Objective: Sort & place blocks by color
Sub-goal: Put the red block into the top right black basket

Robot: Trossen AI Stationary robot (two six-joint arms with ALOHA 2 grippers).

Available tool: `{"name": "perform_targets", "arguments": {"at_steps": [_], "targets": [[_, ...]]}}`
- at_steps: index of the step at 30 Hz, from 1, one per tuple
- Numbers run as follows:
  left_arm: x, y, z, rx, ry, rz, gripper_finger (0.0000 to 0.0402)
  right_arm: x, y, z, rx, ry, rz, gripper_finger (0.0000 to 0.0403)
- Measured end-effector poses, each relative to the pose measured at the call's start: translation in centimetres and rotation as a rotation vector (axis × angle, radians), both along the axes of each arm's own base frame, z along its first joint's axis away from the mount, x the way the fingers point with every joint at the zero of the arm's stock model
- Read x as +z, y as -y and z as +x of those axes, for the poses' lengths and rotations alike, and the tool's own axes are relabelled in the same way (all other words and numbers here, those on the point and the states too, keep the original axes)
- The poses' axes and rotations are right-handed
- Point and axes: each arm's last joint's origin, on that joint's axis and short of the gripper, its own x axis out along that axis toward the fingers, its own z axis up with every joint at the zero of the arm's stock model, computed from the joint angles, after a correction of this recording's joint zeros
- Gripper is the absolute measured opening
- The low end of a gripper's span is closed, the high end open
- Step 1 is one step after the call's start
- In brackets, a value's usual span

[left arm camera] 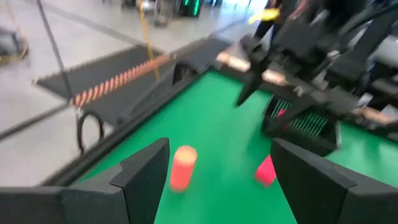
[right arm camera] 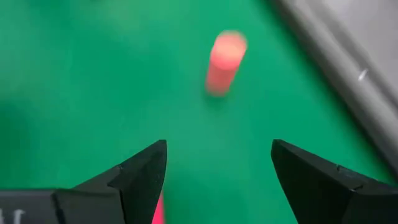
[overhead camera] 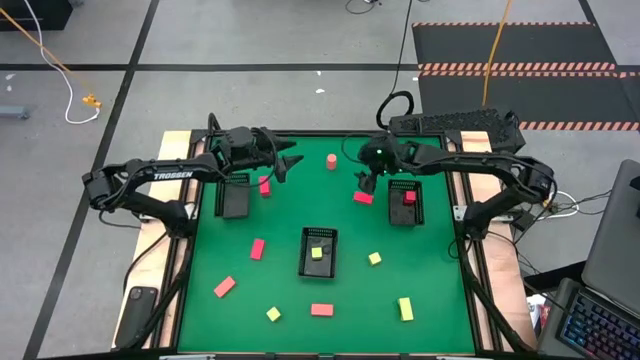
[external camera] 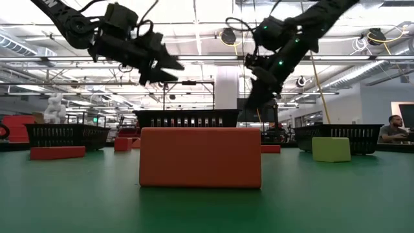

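Small blocks lie scattered on the green table: a salmon cylinder [overhead camera: 331, 160] stands upright near the far edge, and pink-red blocks [overhead camera: 265, 185] [overhead camera: 363, 197], yellow blocks [overhead camera: 374, 258] and salmon blocks [overhead camera: 224, 287] lie flat around it. One pink-red block [overhead camera: 410, 196] sits in the right tray and one yellow block [overhead camera: 317, 253] in the centre tray. My left gripper [overhead camera: 292, 162] [left arm camera: 221, 146] hovers open, left of the cylinder [left arm camera: 182, 167]. My right gripper [overhead camera: 364, 183] [right arm camera: 219, 146] hovers open above the pink-red block right of the cylinder [right arm camera: 225, 59].
Three black slotted trays stand on the mat: left [overhead camera: 236, 195], centre [overhead camera: 318, 250] and right [overhead camera: 405, 200]. More blocks lie along the near edge, among them a salmon bar [external camera: 200, 156] and a yellow block [external camera: 331, 148]. A keyboard [overhead camera: 455, 125] sits beyond the far right corner.
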Motion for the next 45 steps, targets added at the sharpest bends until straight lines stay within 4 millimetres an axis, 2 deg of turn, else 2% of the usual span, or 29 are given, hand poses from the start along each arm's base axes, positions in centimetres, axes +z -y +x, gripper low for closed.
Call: {"name": "perform_targets", "arguments": {"at_steps": [5, 9, 12, 17, 23, 30, 35, 37, 40, 45], "targets": [[-0.6, 0.1, -0.2, 0.008, -0.067, -0.019, 0.0282, 0.0, -1.0, 0.0, 0.081, -0.091, -0.001, 0.0281], [-1.4, 0.6, -0.2, -0.018, -0.154, -0.032, 0.0282, -1.8, -1.7, -0.6, 0.138, -0.187, 0.016, 0.0281], [-1.1, 0.7, -0.2, -0.008, -0.118, -0.06, 0.0282, -2.6, -2.0, -0.8, 0.146, -0.215, 0.027, 0.0281], [-0.3, 0.8, 0.1, -0.005, -0.035, -0.063, 0.0282, -2.8, -2.5, -0.4, 0.166, -0.201, 0.047, 0.0281], [0.1, 1.2, 0.4, -0.024, 0.005, -0.053, 0.0282, -3.9, -3.6, 0.6, 0.203, -0.231, 0.103, 0.0281], [0.1, 1.4, 0.5, -0.029, 0.01, -0.057, 0.0282, -5.8, -3.2, 3.3, 0.2, -0.375, 0.173, 0.0281], [-0.1, 1.4, 0.5, -0.037, -0.016, -0.058, 0.0282, -6.8, -2.8, 4.1, 0.194, -0.42, 0.196, 0.0278], [-0.3, 1.5, 0.4, -0.04, -0.039, -0.06, 0.0282, -7.0, -2.8, 4.2, 0.194, -0.423, 0.197, 0.0266], [-0.5, 1.5, 0.4, -0.043, -0.059, -0.059, 0.0282, -7.1, -2.8, 4.3, 0.191, -0.427, 0.197, 0.0227], [-0.5, 1.5, 0.4, -0.044, -0.061, -0.055, 0.0282, -7.0, -2.7, 4.2, 0.18, -0.436, 0.165, 0.0119]]}}
